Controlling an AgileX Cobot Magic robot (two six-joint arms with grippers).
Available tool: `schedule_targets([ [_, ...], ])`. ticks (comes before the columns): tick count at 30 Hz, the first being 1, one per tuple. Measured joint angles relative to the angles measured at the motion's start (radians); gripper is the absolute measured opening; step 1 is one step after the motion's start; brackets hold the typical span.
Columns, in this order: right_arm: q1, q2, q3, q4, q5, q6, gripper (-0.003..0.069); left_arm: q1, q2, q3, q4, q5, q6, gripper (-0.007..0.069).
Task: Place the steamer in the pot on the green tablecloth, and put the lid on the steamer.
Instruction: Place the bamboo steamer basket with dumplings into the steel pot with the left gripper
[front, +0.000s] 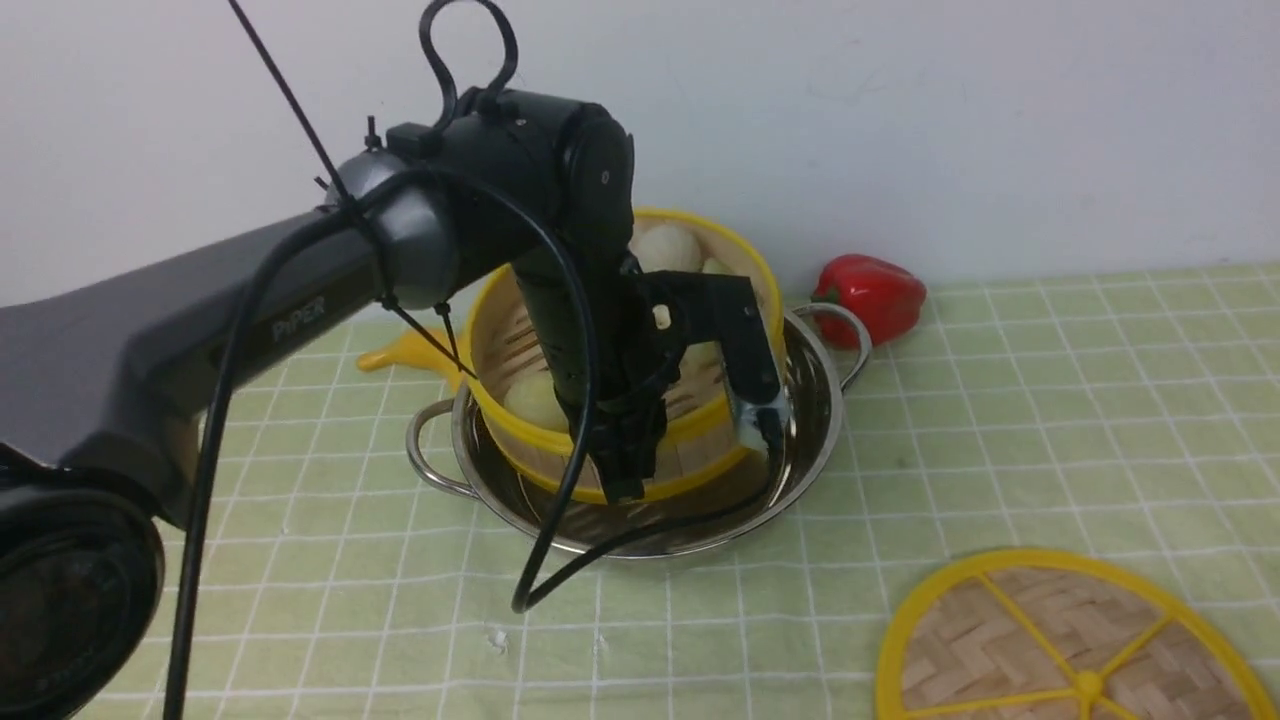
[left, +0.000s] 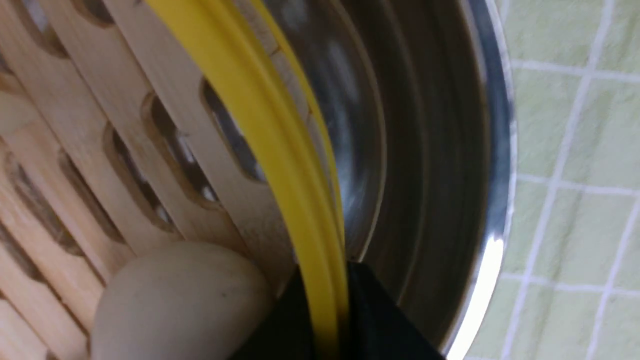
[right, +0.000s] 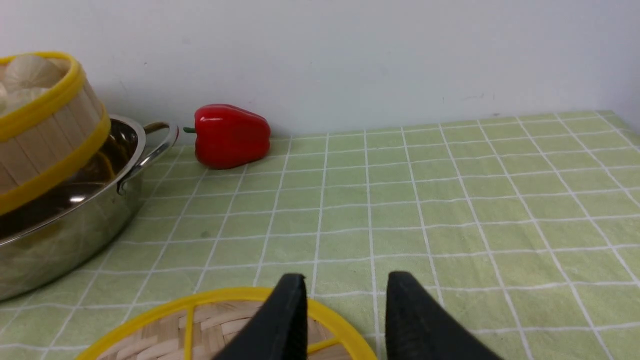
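Nearly home: the steamer (front: 520, 432) sits tilted in the pot (front: 805, 440), clamped by the left gripper (left: 325, 300). The right gripper (right: 345, 310) hovers open over the lid (front: 1050, 640); levelling and release likely come next.

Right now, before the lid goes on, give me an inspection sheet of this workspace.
Surface: green tablecloth, white grid, lying flat.
Job's things: steamer tilted, lower edge down in the pot, not seated flat; buns inside. Lid flat on the cloth, right of the pot, apart from it.
Clutter: red pepper by the wall, beside the pot's right handle; yellow object behind the pot, mostly hidden.
Grippers: left fingers shut on the steamer's yellow rim; right fingers open above the lid's edge, holding nothing.
Cables: black cable hangs in a loop in front of the pot's near rim.
Surroundings: plain white wall; nothing else seen.
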Motion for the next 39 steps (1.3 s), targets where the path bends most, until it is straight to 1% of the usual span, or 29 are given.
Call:
schedule_targets([
  [3, 0.0, 0.0, 0.0, 0.0, 0.0, 0.0, 0.0243, -0.012, 0.027, 0.0, -0.022, 0.008, -0.002, 0.004],
  [17, 0.0, 0.0, 0.0, 0.0, 0.0, 0.0, 0.0243, -0.03, 0.085, 0.0, -0.01, 0.003, -0.014, 0.0041],
  [20, 0.0, 0.0, 0.0, 0.0, 0.0, 0.0, 0.0243, -0.031, 0.085, 0.0, -0.006, 0.003, -0.015, 0.0059],
  [23, 0.0, 0.0, 0.0, 0.0, 0.0, 0.0, 0.0243, -0.031, 0.085, 0.0, -0.006, 0.007, -0.019, 0.0143],
  [25, 0.0, 0.0, 0.0, 0.0, 0.0, 0.0, 0.0243, -0.031, 0.085, -0.001, -0.006, 0.007, -0.042, 0.0235],
  [26, 0.0, 0.0, 0.0, 0.0, 0.0, 0.0, 0.0243, -0.031, 0.085, -0.002, -0.006, 0.007, -0.044, 0.0244],
  [27, 0.0, 0.0, 0.0, 0.0, 0.0, 0.0, 0.0243, -0.031, 0.083, -0.003, -0.006, 0.008, -0.066, 0.0308],
  [28, 0.0, 0.0, 0.0, 0.0, 0.0, 0.0, 0.0243, -0.031, 0.081, -0.005, -0.006, 0.009, -0.08, 0.0353],
  [29, 0.0, 0.0, 0.0, 0.0, 0.0, 0.0, 0.0243, -0.031, 0.08, -0.005, -0.007, 0.01, -0.086, 0.0371],
  [30, 0.0, 0.0, 0.0, 0.0, 0.0, 0.0, 0.0243, -0.031, 0.076, -0.009, -0.005, 0.01, -0.105, 0.0426],
  [32, 0.0, 0.0, 0.0, 0.0, 0.0, 0.0, 0.0243, -0.031, 0.06, -0.009, 0.0, 0.008, -0.142, 0.0495],
  [34, 0.0, 0.0, 0.0, 0.0, 0.0, 0.0, 0.0243, -0.031, 0.038, -0.009, 0.014, 0.01, -0.181, 0.0528],
  [36, 0.0, 0.0, 0.0, 0.0, 0.0, 0.0, 0.0243, -0.031, 0.007, -0.017, 0.037, 0.012, -0.222, 0.0533],
  [38, 0.0, 0.0, 0.0, 0.0, 0.0, 0.0, 0.0243, -0.031, -0.039, -0.043, 0.067, 0.016, -0.267, 0.0504],
  [39, 0.0, 0.0, 0.0, 0.0, 0.0, 0.0, 0.0243, -0.031, -0.045, -0.043, 0.071, 0.016, -0.272, 0.0498],
])
